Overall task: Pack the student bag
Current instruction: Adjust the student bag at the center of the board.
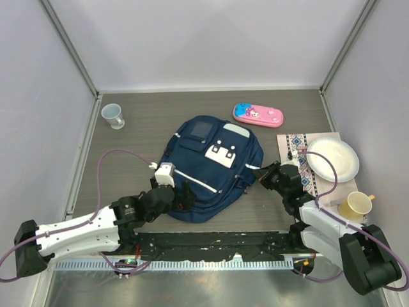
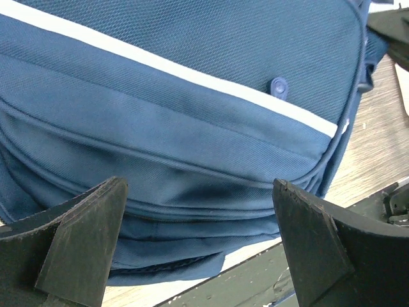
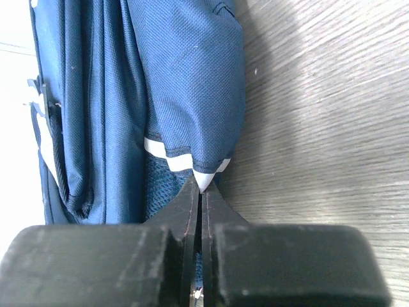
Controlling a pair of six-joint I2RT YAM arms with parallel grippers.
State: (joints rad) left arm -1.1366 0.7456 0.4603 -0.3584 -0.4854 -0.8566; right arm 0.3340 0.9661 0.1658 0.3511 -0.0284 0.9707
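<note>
Right gripper (image 3: 200,199) clamped on white-trimmed pocket corner (image 3: 208,176) of student bag (image 1: 208,171); bag body lies ahead-left of it, long axis running forward. Left gripper (image 2: 198,187) spread wide, bag just ahead, we judge untouched.

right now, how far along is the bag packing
Done: nothing visible yet; the student bag looks closed and the pink pencil case lies outside it. In hand: the right claw is shut on the bag's side trim, the left claw open at its bottom edge. Left: opening it and loading.
</note>
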